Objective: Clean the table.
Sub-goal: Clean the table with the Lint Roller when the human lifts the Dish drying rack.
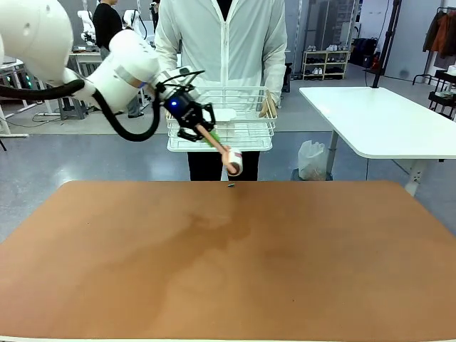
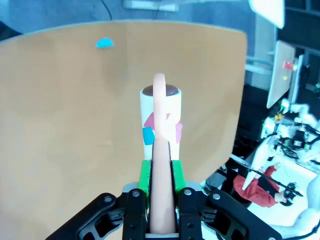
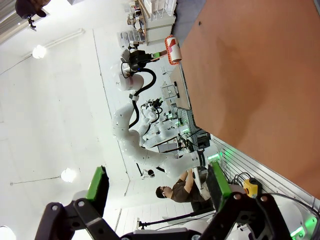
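We are clenching a lint roller (image 1: pixel 232 161) in our left gripper (image 1: pixel 202 132), near the far edge of the table (image 1: pixel 228 271); our right gripper (image 3: pixel 157 184) is hanging open.

Person (image 1: pixel 221 43): standing at the far side, middle, white zip jacket
Wire basket (image 1: pixel 258 98): white, right in front of that person at waist height, something pale lying inside
White table (image 1: pixel 377 121): far right, pale metal leg below
Plastic bag (image 1: pixel 311 160): on the floor just beside that table's leg
Shelf rack (image 1: pixel 325 64): far back, shoes on it
Hanging coats (image 1: pixel 442 32): far right corner
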You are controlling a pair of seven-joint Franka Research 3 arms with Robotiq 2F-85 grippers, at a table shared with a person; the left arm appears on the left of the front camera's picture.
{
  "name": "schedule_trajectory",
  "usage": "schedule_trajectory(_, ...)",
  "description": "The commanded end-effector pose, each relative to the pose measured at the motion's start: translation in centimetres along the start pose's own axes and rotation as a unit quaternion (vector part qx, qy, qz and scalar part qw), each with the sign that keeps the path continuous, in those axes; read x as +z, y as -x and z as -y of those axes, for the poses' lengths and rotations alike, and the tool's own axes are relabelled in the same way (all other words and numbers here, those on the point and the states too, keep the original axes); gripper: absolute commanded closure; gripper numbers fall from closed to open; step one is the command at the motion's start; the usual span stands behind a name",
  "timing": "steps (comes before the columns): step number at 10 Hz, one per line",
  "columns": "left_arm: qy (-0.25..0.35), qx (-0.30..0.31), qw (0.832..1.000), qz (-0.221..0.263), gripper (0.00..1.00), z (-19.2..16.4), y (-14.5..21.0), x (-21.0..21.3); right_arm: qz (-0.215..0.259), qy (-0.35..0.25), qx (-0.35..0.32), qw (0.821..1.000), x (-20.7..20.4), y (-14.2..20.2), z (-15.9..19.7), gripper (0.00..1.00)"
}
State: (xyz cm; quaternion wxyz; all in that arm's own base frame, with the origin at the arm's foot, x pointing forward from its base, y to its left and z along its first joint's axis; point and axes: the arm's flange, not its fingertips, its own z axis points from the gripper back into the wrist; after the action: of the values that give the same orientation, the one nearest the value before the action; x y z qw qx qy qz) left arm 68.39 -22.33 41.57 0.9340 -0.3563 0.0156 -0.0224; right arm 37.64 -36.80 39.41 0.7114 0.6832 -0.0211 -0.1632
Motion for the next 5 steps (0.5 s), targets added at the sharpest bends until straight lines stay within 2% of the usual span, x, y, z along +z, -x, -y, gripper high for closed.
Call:
schedule_trajectory(1, -0.016, -0.012, 1.0, 0.011, 0.79, -3.0, 0.8, 1.0, 0.002, 0.006, -0.004, 1.0, -0.2, 0.3, -0.3, 0.0)
schedule_trajectory(3, -0.032, -0.017, 0.999, 0.019, 0.79, -4.3, -0.5, 1.7, 0.002, 0.006, -0.004, 1.0, -0.2, 0.3, -0.3, 0.0)
schedule_trajectory(5, -0.073, -0.036, 0.996, 0.032, 0.79, -4.1, -2.4, 1.4, 0.002, 0.006, -0.004, 1.0, -0.2, 0.3, -0.3, 0.0)
